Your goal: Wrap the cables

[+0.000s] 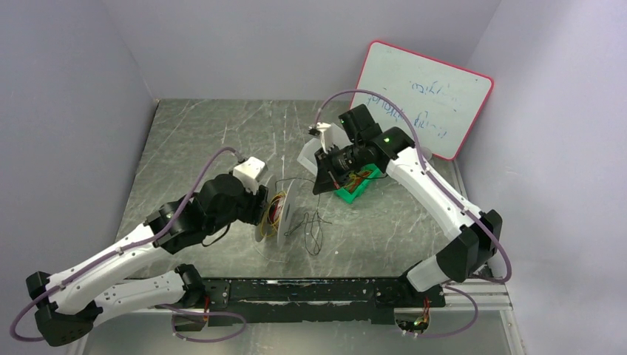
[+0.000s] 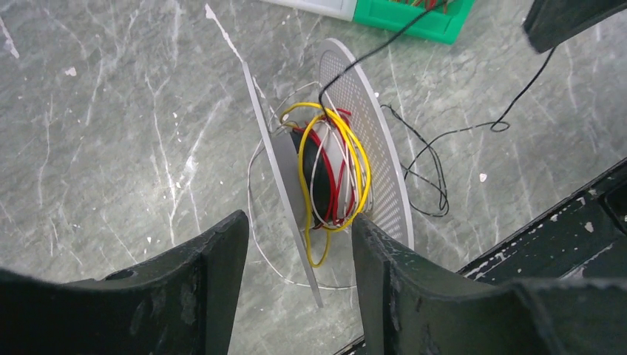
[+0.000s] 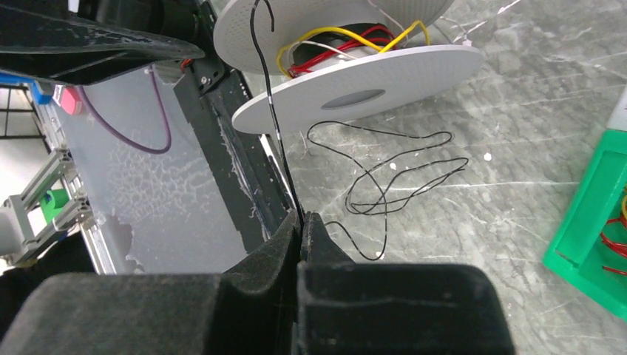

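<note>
Fingers of our right gripper are pressed together on the black cable, which runs straight from them up to the spool. More of it lies in loose loops on the table just beside the spool. Our left gripper stands wide, a finger at each side of the spool's near edge. Round the spool's core, between its flanges, are wound yellow and red cables. A green tray sits beyond the loops from the spool.
</note>
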Controlling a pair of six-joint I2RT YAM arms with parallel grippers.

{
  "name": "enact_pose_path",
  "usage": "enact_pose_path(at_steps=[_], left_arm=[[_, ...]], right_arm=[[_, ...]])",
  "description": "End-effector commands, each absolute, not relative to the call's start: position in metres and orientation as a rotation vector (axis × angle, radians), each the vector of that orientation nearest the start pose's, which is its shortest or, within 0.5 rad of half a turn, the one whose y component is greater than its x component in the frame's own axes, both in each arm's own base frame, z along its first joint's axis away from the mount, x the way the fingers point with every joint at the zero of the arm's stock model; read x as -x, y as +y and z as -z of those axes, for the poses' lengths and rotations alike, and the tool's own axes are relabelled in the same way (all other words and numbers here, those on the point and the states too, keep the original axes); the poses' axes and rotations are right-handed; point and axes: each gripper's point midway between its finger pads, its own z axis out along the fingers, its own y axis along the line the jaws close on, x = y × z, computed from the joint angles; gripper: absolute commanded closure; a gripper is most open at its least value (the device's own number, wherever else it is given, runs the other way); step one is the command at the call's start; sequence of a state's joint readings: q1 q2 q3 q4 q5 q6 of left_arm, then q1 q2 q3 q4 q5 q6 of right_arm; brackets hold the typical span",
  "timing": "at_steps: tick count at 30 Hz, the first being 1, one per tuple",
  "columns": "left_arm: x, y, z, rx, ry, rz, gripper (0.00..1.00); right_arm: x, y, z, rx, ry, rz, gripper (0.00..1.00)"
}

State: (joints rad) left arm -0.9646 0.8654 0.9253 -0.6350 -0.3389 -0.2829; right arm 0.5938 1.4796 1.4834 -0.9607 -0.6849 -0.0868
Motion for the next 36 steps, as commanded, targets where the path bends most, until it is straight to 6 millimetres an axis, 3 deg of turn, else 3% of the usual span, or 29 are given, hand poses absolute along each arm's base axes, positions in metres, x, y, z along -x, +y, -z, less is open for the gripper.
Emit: enact_pose_path(at_steps=[1,6,11,18,24,36], left_arm=[[-0.189,-0.199,-0.26,-0.52,1.992,0.467,0.41],[-0.18,-0.198,-0.276,-0.545,1.968,0.515,0.38],[-0.176,-0.198,-0.278,-0.581,1.962,0.525,0.37],[-0.182,-0.197,-0.263,-0.599,1.971,0.471,0.38],[-0.199,-0.192,-0.245,-0.567,1.992,0.346,0.39],[-0.219,-0.196,-0.227,-0.585,1.998,0.223,0.4]], right_arm=[[-0.203,0.275,-0.237,1.133,2.378,-1.021,1.0],[-0.196,0.286,-0.241,1.102,2.435,-1.043,1.0],[-0.187,0.294,-0.243,0.989,2.526,-1.117,1.0],[-0.177,0.305,-0.245,0.821,2.651,-1.252,1.0],[-0.176,0.311,-0.249,0.72,2.72,-1.305,1.0],[-0.175,0.315,-0.244,0.579,2.806,-1.316,1.0]])
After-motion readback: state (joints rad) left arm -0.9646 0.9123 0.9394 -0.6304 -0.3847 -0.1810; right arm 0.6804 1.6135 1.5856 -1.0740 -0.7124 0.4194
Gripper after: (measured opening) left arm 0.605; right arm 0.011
